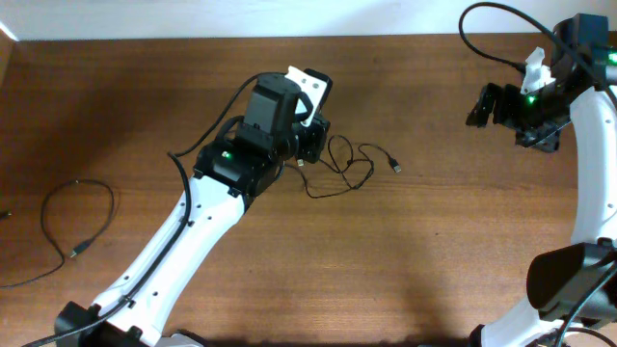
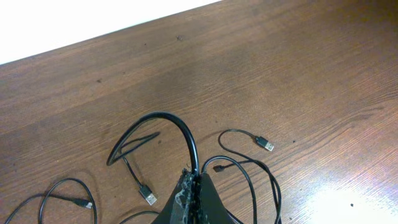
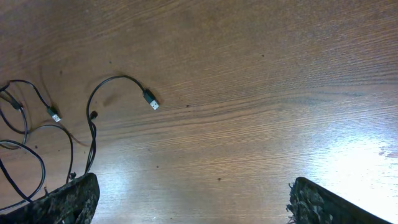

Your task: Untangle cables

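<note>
The wooden table (image 1: 443, 251) takes up nearly all I can see, with two white-and-black arms over it. The left gripper (image 2: 196, 190) is up over the middle of the table, clenched on one black cord that arches up from its tips in a tall loop. The right gripper (image 3: 196, 200) hangs near the far right side, fingers (image 3: 74, 199) spread wide with nothing between them.

The cables lie in two places. The main bunch (image 1: 347, 166) lies just beside the left gripper, its long axis running across the table toward the right arm and ending in a plug (image 1: 395, 169) that points that way. How many cords are in it I cannot tell. One separate cord (image 1: 79, 207) lies well apart near the left edge, curled in an open loop.
</note>
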Controlling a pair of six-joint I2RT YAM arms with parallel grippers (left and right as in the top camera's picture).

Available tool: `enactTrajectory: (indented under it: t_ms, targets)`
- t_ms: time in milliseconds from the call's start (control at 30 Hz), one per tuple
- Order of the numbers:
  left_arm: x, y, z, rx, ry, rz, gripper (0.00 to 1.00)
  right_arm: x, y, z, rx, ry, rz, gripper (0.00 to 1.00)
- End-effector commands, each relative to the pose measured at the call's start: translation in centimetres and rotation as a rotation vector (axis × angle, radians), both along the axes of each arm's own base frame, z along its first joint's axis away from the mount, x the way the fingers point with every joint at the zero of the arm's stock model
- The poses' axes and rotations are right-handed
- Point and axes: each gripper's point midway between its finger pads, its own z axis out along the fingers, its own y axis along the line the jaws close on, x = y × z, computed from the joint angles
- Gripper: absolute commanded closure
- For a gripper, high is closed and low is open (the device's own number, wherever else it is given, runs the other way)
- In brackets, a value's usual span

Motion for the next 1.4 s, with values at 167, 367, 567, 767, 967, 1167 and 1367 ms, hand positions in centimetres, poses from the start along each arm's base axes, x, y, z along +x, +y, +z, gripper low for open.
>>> enactTrajectory:
  t_ms: [167,367,567,767,967,1167,1367]
  targets:
    - [-0.1,0.2,2.3,-0.033,-0.032,0.004,1.0,0.0,-0.2,-0.5,-0.007,0.014,0.001,0.01]
    - [-0.1,0.2,2.2,-0.031,-0.029,0.004,1.0,0.0,-0.2,-0.5,-0.007,0.014,0.001,0.01]
    - [0.1,0.5,2.2,-0.031,-0.03,0.012,1.0,0.0,-0.2,-0.5,-0.007,0.014,0.001,0.01]
    - [0.1,0.6,2.1,-0.03,-0.025,0.014,1.0,0.0,-0.2,-0.5,-0.007,0.014,0.001,0.01]
    - [0.6,0.9,3.6,-0.052,-0.05,0.031,1.0,0.0,-0.2,-0.5,-0.007,0.014,0.001,0.01]
    - [1.6,3.1,18.5,-0.334,-0.228,0.012,1.0,0.0,-0.2,-0.5,-0.007,0.014,0.001,0.01]
    - [1.3,3.3,20.4,-0.367,-0.254,0.011,1.0,0.0,-0.2,-0.5,-0.007,0.014,0.001,0.01]
